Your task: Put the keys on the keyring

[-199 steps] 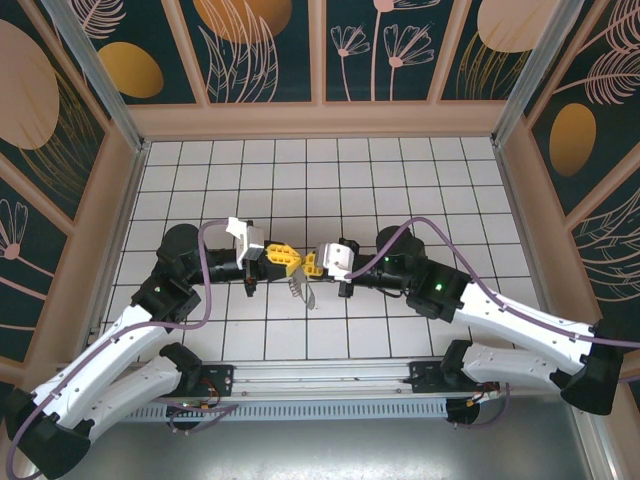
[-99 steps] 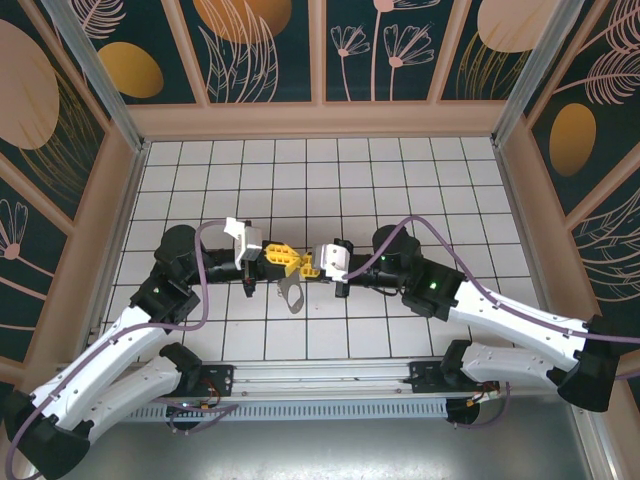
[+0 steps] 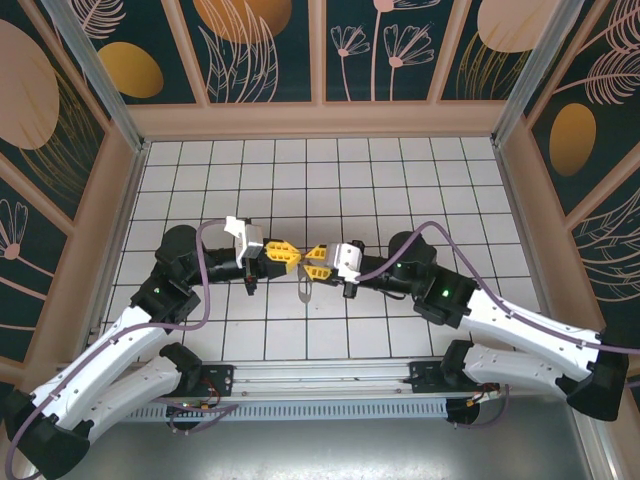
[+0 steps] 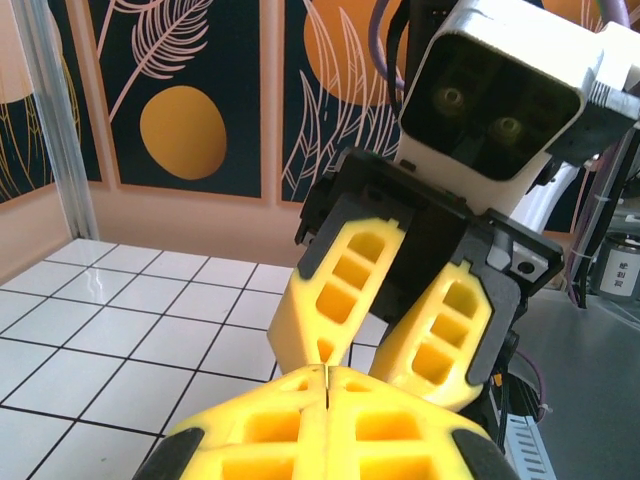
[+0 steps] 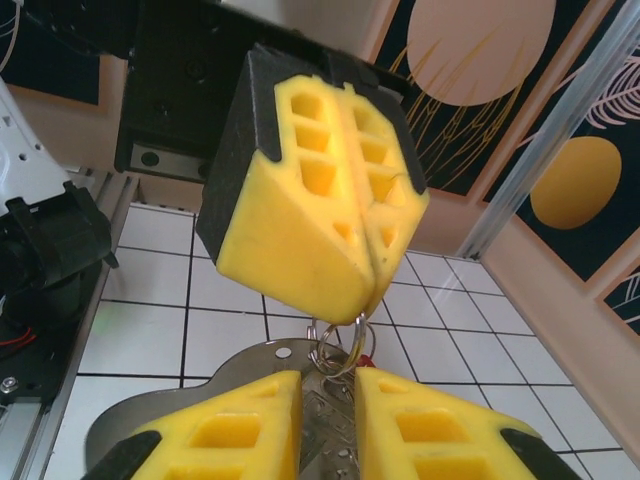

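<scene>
Left gripper (image 5: 367, 298) clenched on the keyring (image 5: 338, 350), pinched at the fingertips so the loop hangs free below. Keys (image 3: 305, 291) dangle from it between the right gripper (image 5: 330, 395) fingers just beneath, which stand parted and loose. Keys probably threaded; left bears the weight.

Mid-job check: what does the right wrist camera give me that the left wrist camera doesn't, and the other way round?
Right wrist: the keyring hangs from the shut tips of the left gripper, with silvery keys and a red bit below it, between the parted fingers of the right gripper.
Left wrist: the right arm's camera housing, seen head-on with its two lenses.
Both: the two grippers tip to tip, the white tiled floor and the patterned wall panels.
</scene>
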Robot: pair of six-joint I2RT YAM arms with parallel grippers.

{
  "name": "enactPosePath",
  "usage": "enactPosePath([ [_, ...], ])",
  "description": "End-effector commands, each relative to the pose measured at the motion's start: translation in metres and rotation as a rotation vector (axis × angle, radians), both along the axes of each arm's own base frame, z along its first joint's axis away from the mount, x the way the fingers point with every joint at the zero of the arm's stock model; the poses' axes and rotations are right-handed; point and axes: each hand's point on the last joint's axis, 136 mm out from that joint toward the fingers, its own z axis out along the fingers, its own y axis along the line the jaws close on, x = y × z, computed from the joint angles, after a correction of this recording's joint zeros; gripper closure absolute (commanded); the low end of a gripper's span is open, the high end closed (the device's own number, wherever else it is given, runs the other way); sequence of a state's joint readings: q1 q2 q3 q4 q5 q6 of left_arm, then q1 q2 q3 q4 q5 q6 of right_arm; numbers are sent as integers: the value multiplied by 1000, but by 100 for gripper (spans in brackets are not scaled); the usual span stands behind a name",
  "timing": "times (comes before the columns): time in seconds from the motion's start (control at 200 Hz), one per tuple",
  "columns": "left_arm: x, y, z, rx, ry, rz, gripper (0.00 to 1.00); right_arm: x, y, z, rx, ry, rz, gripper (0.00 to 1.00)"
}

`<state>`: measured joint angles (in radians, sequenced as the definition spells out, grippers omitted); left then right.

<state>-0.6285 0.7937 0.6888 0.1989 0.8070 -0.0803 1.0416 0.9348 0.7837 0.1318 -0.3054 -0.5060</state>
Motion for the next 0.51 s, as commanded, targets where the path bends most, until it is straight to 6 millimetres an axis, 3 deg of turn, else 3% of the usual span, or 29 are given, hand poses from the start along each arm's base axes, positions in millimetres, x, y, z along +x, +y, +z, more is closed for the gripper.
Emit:
enactPosePath([
  [0.0, -2, -1, 7, -32, -35, -17, 100, 0, -6, 13, 57, -3, -18, 80],
  [0.5, -8, -2, 9, -48, -30, -53, 100, 8, 2, 11, 49, 25, -10, 81],
])
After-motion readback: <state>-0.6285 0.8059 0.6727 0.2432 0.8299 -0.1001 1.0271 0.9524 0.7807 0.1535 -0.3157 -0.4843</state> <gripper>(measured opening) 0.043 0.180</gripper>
